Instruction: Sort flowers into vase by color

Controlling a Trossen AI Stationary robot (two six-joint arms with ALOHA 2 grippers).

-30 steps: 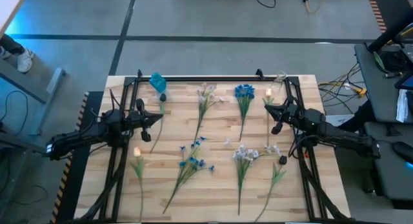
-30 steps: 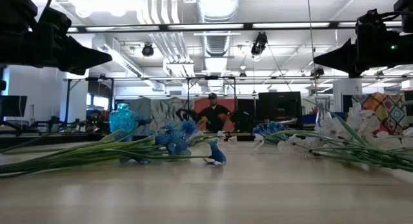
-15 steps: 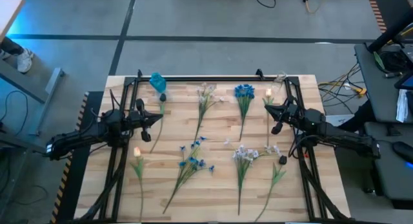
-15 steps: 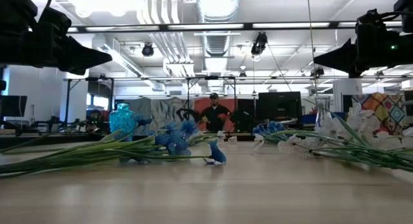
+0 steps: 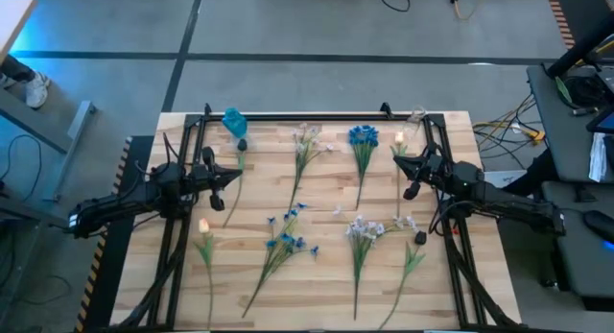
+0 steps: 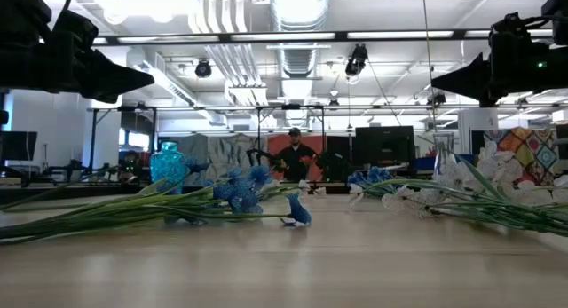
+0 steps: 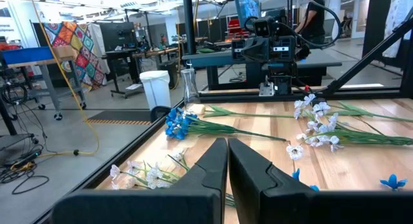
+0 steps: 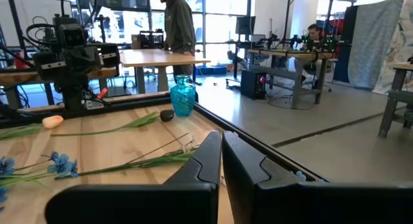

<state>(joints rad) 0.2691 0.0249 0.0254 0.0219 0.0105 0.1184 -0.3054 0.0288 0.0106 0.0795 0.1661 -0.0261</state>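
Several flowers lie flat on the wooden table (image 5: 326, 295): a white-lilac sprig (image 5: 305, 141), a blue sprig (image 5: 363, 136) and a peach bud (image 5: 400, 138) toward the far edge, and a peach bud (image 5: 203, 225), a blue sprig (image 5: 288, 239) and a white sprig (image 5: 363, 229) nearer. A blue vase (image 5: 233, 121) stands at the far left, a clear vase (image 5: 416, 115) at the far right. My left gripper (image 5: 238, 174) hovers shut at the left side, pointing level. My right gripper (image 5: 396, 158) hovers shut at the right side. Both are above the table and hold nothing.
A black frame (image 5: 317, 115) runs along the table's far edge and down both sides. A small dark object (image 5: 420, 237) lies near the right side, another (image 5: 242, 145) by the blue vase. People (image 6: 292, 157) stand in the room beyond the table.
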